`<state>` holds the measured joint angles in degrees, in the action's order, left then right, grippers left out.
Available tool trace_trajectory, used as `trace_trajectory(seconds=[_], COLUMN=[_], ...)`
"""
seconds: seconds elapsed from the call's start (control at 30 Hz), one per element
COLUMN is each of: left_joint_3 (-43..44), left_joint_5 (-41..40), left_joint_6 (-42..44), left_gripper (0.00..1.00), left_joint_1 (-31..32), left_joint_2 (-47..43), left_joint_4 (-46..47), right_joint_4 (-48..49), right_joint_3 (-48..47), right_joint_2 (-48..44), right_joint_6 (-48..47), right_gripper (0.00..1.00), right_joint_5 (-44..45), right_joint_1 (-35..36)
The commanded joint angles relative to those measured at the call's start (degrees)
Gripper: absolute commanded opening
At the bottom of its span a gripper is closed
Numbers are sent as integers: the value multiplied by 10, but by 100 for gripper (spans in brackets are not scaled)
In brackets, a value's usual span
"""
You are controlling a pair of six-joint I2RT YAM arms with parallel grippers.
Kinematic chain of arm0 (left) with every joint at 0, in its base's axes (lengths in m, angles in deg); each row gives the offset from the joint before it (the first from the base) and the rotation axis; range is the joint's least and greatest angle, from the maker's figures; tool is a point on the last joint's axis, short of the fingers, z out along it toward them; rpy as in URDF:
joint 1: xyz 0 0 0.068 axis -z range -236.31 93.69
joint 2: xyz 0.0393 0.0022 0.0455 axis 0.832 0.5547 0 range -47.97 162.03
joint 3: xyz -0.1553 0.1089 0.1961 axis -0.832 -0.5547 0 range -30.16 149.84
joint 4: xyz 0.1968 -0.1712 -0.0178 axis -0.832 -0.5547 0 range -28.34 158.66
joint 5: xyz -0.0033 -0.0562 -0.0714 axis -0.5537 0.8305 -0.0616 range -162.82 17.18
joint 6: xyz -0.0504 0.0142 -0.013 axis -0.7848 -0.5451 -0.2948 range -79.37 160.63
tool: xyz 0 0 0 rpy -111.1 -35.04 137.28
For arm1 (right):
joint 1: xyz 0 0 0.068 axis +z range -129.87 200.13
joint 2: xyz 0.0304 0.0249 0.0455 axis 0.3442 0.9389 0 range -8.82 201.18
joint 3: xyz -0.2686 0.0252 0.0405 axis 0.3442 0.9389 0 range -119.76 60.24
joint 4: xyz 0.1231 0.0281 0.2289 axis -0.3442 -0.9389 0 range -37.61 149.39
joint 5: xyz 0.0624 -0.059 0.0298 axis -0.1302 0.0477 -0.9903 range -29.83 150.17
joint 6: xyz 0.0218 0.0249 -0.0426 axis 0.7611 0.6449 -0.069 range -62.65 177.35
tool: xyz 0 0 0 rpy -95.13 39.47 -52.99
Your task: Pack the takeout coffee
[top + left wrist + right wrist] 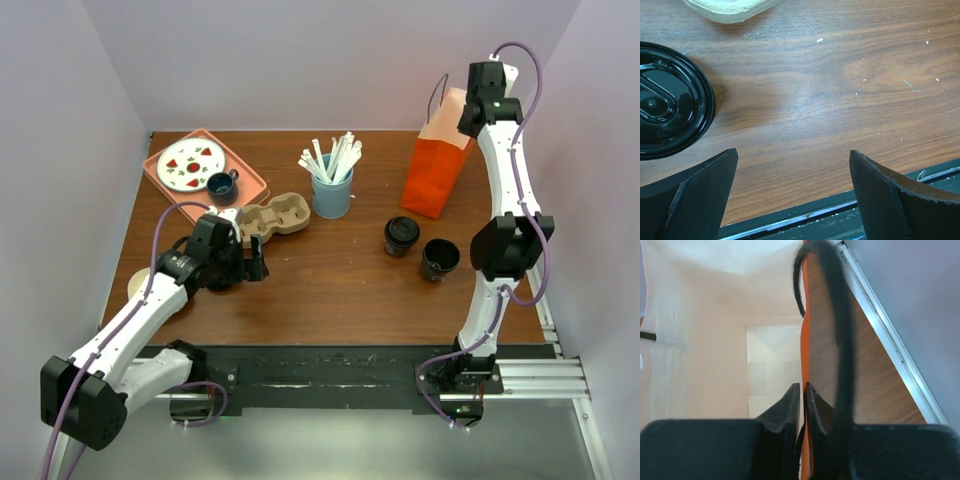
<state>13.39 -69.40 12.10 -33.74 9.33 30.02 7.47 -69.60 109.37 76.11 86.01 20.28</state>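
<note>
An orange paper bag (437, 168) stands at the back right. My right gripper (487, 102) is shut on the bag's top rim; in the right wrist view the fingers (792, 405) pinch the orange wall (804, 350), with the pale inside (715, 340) to the left and a black handle (840, 340) in front. Two black coffee cups (402, 235) (440, 258), only the left one lidded, stand left of the bag. A cardboard cup carrier (272, 217) lies at centre left. My left gripper (255, 262) is open and empty, low over the table just in front of the carrier, beside a black lid (665, 100).
A blue cup of white stirrers (332, 190) stands right of the carrier. A pink tray (250, 180) with a plate and a small dark cup sits at the back left. A tan round thing (137, 285) lies at the left edge. The table's front edge (840, 205) is close to my left fingers.
</note>
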Motion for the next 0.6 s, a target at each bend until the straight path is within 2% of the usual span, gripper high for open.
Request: trace_trajectory(seconds=[0.0,0.13,0.4,0.57], left_joint_3=[12,14,26,99], left_joint_5=[-19,-18,-6,4], left_joint_6=[-13,-12,-12,-29], left_gripper=[98,98,98,98], left_joint_1=[-2,-2,-2,-2], left_joint_2=[-4,4,6,13], left_joint_4=[3,3,3,-29], right_joint_4=[26,39,80,100], right_joint_3=[-51,-80,-125,-125], right_joint_2=[-3,-9,-46,-84], right_joint_6=[-20,-24,-10,3], right_gripper=[9,0,0,0], right_joint_5=[-13,-23,-83,-148], right_joint_1=[0,0,0,1])
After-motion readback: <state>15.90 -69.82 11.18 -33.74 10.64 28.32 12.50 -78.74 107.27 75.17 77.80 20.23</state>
